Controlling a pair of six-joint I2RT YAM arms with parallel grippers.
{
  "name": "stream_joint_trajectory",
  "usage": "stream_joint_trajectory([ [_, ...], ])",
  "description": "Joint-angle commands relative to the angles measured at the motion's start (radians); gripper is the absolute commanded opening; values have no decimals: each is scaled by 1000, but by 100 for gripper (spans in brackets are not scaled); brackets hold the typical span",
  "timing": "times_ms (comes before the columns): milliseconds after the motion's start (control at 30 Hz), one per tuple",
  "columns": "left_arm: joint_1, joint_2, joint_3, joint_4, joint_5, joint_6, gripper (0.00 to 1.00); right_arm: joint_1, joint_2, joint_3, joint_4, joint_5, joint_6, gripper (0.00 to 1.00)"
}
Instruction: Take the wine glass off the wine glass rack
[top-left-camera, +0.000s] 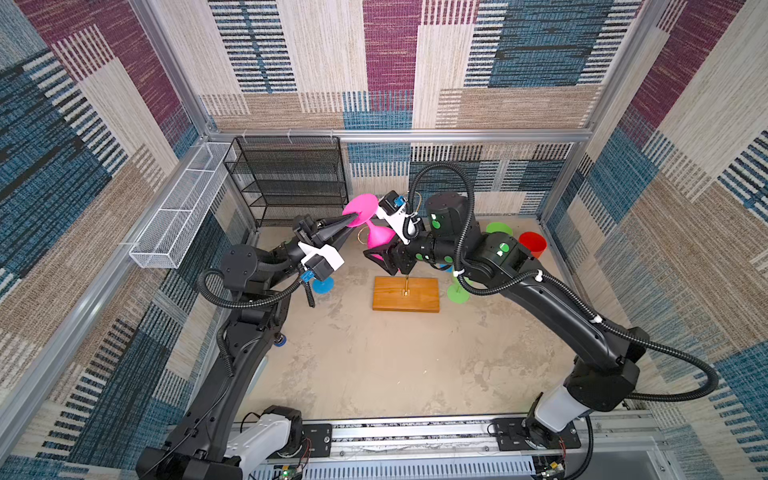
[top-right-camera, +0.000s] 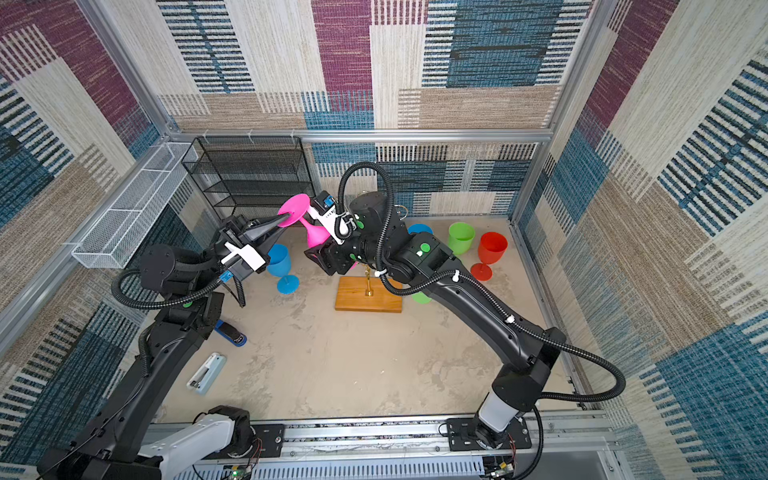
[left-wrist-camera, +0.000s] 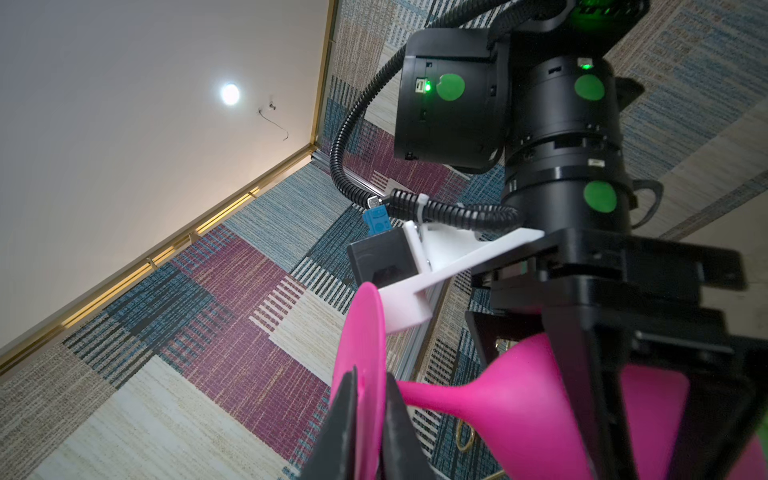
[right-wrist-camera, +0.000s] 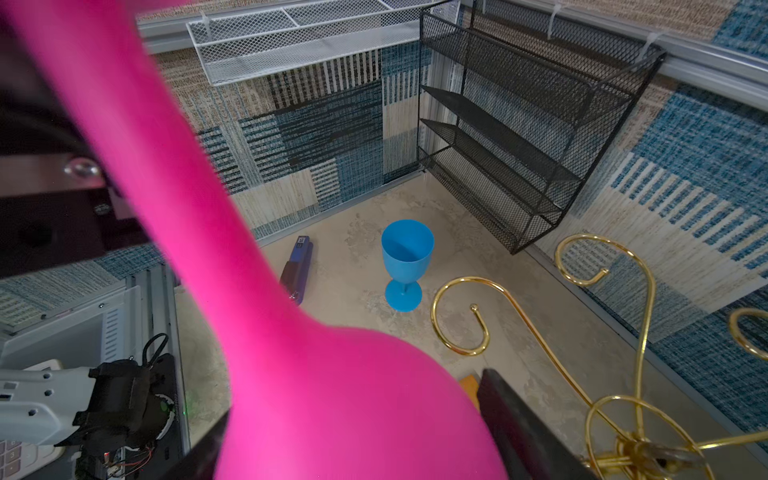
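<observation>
The pink wine glass (top-left-camera: 380, 237) (top-right-camera: 316, 237) hangs tilted in the air above the wine glass rack, its round foot (top-left-camera: 360, 208) highest. My left gripper (top-left-camera: 351, 216) (top-right-camera: 283, 217) (left-wrist-camera: 372, 376) is shut on the rim of that foot (left-wrist-camera: 365, 332). My right gripper (top-left-camera: 380, 251) (top-right-camera: 323, 249) (right-wrist-camera: 353, 415) grips the bowl (right-wrist-camera: 332, 395) between its two black fingers. The rack's wooden base (top-left-camera: 419, 301) (top-right-camera: 353, 299) lies on the floor below. In the right wrist view its gold scroll arms (right-wrist-camera: 461, 286) stand beside the bowl, with none around the stem.
A blue glass (top-right-camera: 279, 259) (right-wrist-camera: 406, 253), a green glass (top-right-camera: 461, 237) and a red glass (top-right-camera: 492, 249) stand on the floor around the rack. A black mesh shelf (top-left-camera: 291, 178) and a white wire basket (top-left-camera: 178, 216) line the back left. Two staplers (top-right-camera: 230, 332) (top-right-camera: 205, 374) lie front left.
</observation>
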Motion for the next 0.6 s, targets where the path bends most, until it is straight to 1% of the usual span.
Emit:
stream_joint_trajectory([
  [0,2,-6,-6,41,-22,-24,5,2,-3,-8,11,-19,9,40],
  [67,2,-9,-9,41,-23,-29,0,2,-7,-10,17,-28,11,42],
  [167,2,-16,-13,32,-40,-42,0,3,-15,-16,24,-30,17,48],
  [200,2,-18,-11,27,-59,-55,0,3,-18,-18,25,-30,20,53],
  [333,4,-35,-24,18,-163,-97,0,4,-64,-50,73,-19,39,86],
  [400,5,-46,-35,18,-217,-139,0,2,-111,-92,126,-15,39,98],
  [467,10,-53,-40,6,-279,-210,0,1,-165,-149,190,-9,35,99],
  [500,15,-58,-43,0,-333,-244,0,1,-197,-178,221,-5,32,99],
  [567,26,-67,-65,4,-400,-339,0,-1,-258,-231,279,3,25,99],
])
